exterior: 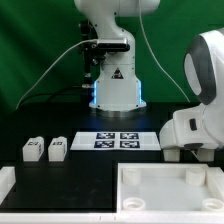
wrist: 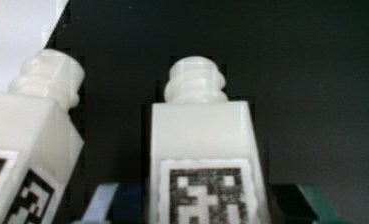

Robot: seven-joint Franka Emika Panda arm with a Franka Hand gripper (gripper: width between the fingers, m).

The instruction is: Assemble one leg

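The leg (wrist: 207, 140), a chunky white block with a ribbed rounded tip and a black-and-white tag, sits against the dark table (wrist: 305, 60) between the fingers of the hand (wrist: 202, 205); I cannot tell whether they clamp it.

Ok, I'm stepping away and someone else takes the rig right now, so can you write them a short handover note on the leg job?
Gripper: low at the exterior view's right, fingers either side of the centre leg; grip cannot be told.
Things: a neighbour leg stands beside it; outer leg and inner leg stand at the exterior view's left of the marker board; the socketed tray lies in front.
Done: no leg shows in a socket.
Left: lift the leg, carry it to a corner socket, fit it.
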